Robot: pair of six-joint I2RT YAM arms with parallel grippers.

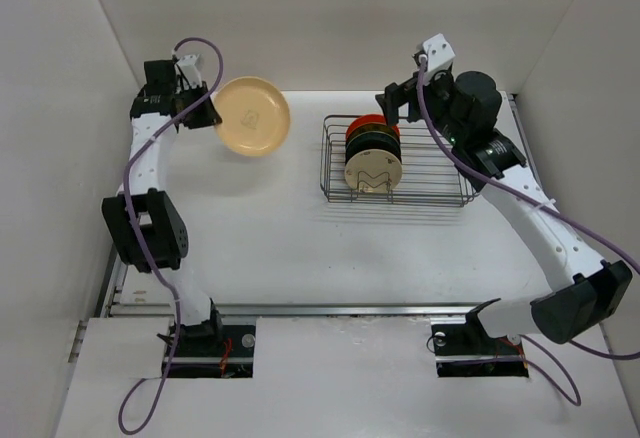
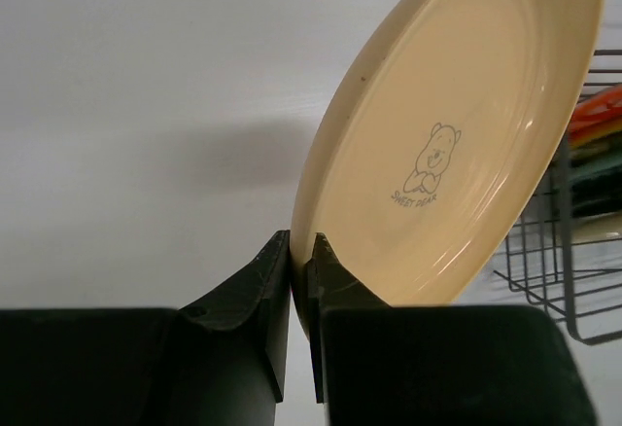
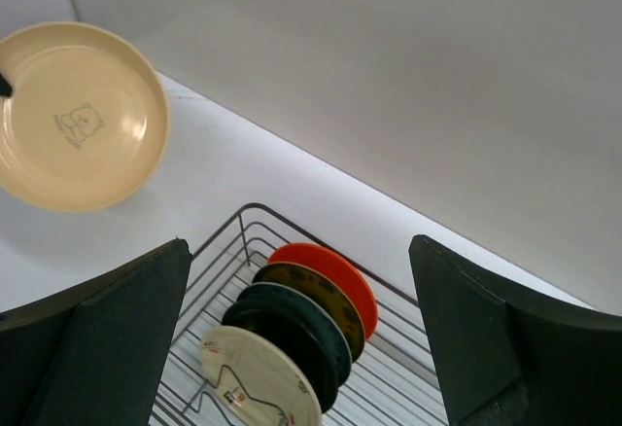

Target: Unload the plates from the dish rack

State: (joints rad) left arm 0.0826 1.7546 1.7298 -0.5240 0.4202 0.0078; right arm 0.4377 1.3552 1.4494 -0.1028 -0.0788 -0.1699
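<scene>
Lab cell: white walls (image 1: 350, 18), table-bolted arms (image 1: 150, 228).

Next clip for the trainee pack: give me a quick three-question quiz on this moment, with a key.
1. True or false: the left pincer is shut on the rim of the peach plate.
2. In the dish rack, what colour is the end plate farthest from the arm bases?
3. Fill in: the right pincer hangs above the dish rack with its jaws ____.
Key: 1 true; 2 orange-red; 3 open.
</scene>
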